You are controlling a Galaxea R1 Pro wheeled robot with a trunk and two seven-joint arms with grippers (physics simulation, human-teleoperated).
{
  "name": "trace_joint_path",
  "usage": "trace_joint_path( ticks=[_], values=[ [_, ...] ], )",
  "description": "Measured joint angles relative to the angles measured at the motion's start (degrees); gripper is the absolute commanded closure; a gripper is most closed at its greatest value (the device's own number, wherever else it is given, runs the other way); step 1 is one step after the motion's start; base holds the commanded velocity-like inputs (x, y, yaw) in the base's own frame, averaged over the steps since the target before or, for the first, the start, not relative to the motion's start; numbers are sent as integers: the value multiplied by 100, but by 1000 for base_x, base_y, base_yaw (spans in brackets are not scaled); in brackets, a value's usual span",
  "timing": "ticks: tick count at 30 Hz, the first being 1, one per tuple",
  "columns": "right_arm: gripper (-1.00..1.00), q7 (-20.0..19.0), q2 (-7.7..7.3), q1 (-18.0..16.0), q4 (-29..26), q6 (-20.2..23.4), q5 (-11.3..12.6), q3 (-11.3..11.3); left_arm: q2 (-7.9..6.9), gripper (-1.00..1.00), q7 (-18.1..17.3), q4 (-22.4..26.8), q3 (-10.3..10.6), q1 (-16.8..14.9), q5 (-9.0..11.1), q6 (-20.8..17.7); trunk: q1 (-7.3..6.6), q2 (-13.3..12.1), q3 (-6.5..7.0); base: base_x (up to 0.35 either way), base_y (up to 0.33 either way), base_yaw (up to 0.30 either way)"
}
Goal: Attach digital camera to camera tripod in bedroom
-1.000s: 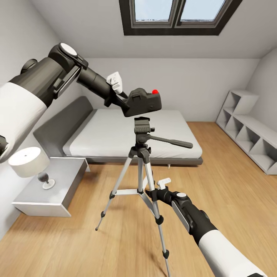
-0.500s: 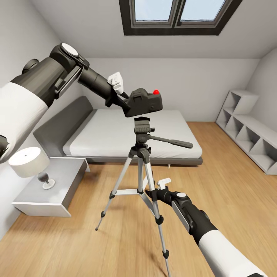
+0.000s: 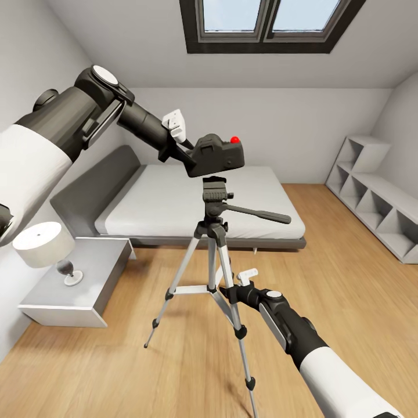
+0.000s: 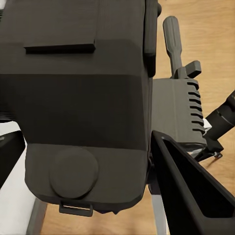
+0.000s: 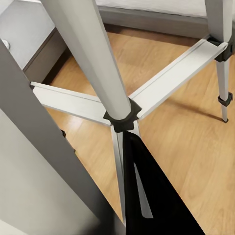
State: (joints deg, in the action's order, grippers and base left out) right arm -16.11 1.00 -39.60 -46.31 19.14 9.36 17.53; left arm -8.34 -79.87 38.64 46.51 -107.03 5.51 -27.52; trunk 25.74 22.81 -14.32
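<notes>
The digital camera (image 3: 216, 155), black with a red dot on top, hangs tilted just above the black pan head (image 3: 215, 194) of the camera tripod (image 3: 212, 255), with a small gap between them. My left gripper (image 3: 189, 153) is shut on the camera's left end. In the left wrist view the camera's body (image 4: 78, 103) is very close, one dark finger (image 4: 191, 196) lies along its side, and the tripod's head plate (image 4: 178, 115) and handle (image 4: 172, 36) show beyond it. My right gripper (image 3: 228, 288) is shut on a silver tripod leg (image 5: 39, 161) low down, beside the centre column (image 5: 93, 58).
The bedroom has a grey low bed (image 3: 174, 203) behind the tripod. A grey nightstand (image 3: 87, 290) with a white lamp (image 3: 43, 247) stands at the left. White cube shelves (image 3: 377, 200) line the right wall. Light wood floor (image 3: 348, 290) spreads around the tripod's feet.
</notes>
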Motion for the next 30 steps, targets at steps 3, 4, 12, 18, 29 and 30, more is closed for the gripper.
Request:
trace_joint_path(
  ticks=[3,4,12,18,29,30],
  values=[
    [100,-1,0,0,0,0,-1,-1,6,100,0,-1,-3,1,-3,0,0,0,0,0,0,0],
    [100,-1,0,0,0,0,0,0,6,100,0,-1,-2,1,-3,0,0,0,0,0,0,0],
    [100,1,0,0,0,0,2,1,14,100,0,-1,2,1,-5,0,0,0,0,0,0,0],
    [100,2,0,0,0,0,2,1,18,100,0,-1,-4,2,-5,0,0,0,0,0,0,0],
    [100,-6,0,0,0,-1,-6,-3,26,100,6,-3,122,1,-158,0,0,0,0,0,0,0],
    [100,-6,0,0,0,-1,-7,-4,26,100,4,-3,126,1,-164,0,0,0,0,0,0,0]
  ],
)
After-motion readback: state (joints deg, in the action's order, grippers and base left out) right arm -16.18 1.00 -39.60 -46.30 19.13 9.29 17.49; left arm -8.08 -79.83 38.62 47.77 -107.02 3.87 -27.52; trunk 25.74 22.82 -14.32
